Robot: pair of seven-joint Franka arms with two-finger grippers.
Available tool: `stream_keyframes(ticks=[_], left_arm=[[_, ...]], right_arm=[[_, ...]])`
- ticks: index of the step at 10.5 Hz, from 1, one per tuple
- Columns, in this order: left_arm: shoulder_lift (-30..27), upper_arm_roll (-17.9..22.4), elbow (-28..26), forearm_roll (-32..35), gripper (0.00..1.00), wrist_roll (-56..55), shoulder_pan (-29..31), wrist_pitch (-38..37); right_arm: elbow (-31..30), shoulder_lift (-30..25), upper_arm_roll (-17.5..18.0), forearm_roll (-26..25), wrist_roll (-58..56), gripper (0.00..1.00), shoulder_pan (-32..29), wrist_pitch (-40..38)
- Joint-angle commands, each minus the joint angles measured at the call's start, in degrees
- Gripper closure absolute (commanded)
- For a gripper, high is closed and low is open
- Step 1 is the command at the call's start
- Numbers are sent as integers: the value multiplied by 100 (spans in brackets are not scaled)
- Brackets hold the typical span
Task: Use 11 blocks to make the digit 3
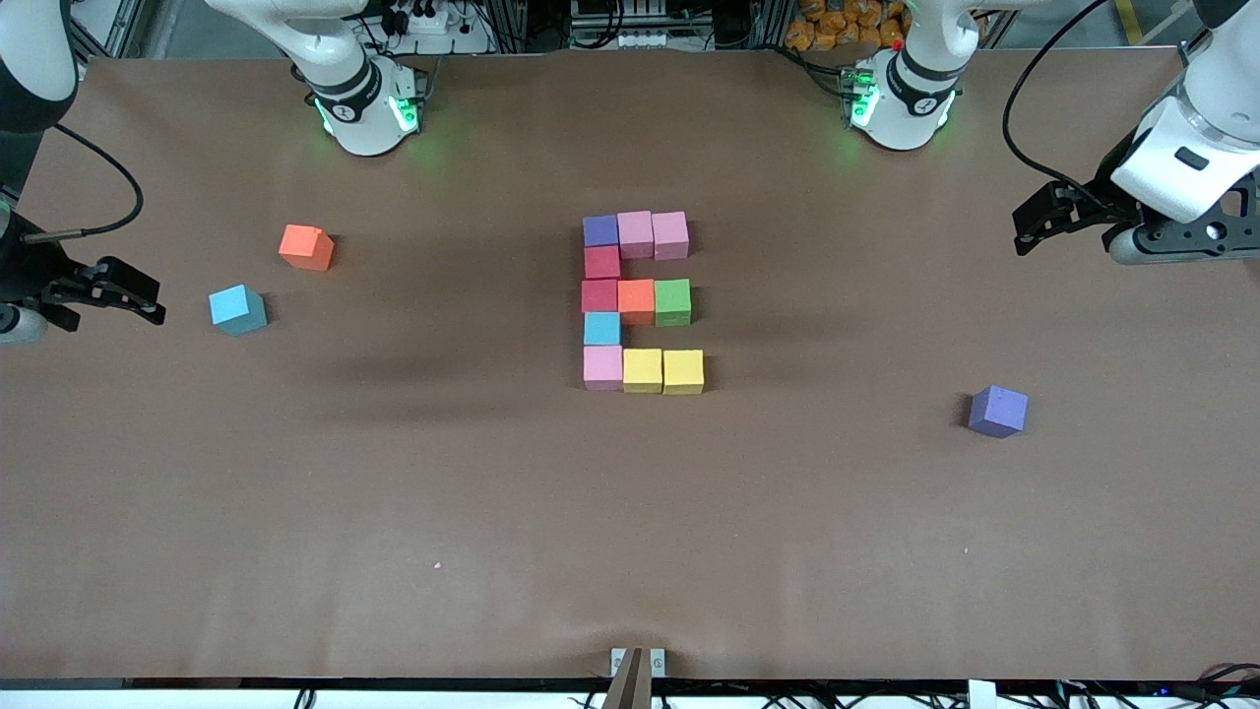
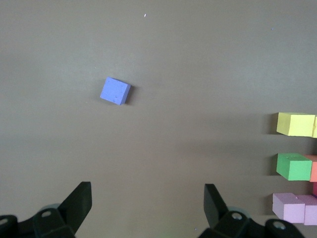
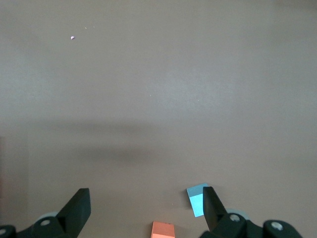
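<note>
The 3 shape [image 1: 642, 301] sits mid-table, 11 blocks all touching. 3 loose blocks lie apart: purple [image 1: 997, 411] toward the left arm's end, orange [image 1: 306, 247] & blue [image 1: 237, 309] toward the right arm's end. Left gripper [image 2: 147, 208] & right gripper [image 3: 146, 210] wait up at the table ends, fingers apart, holding nothing.

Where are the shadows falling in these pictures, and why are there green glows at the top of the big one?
Front view: soft, even light; each block, such as the loose purple block, casts a short shadow, and broad arm shadows smudge the table; the green glow comes from lights on the arm bases. Left wrist view: sharp, the same block lightly shadowed. Right wrist view: two faint dark bands cross the table.
</note>
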Motion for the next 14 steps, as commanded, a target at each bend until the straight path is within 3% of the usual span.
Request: stream_keyframes(ticks=[1,14], left_arm=[[-10,-3,57,73,0,-163,17,-81],[-10,23,65,-23,0,-304,26,-81]], right_arm=[[4,-3,35,-68,-67,0,-47,23],[-5,-3,35,-68,-58,0,-47,14]])
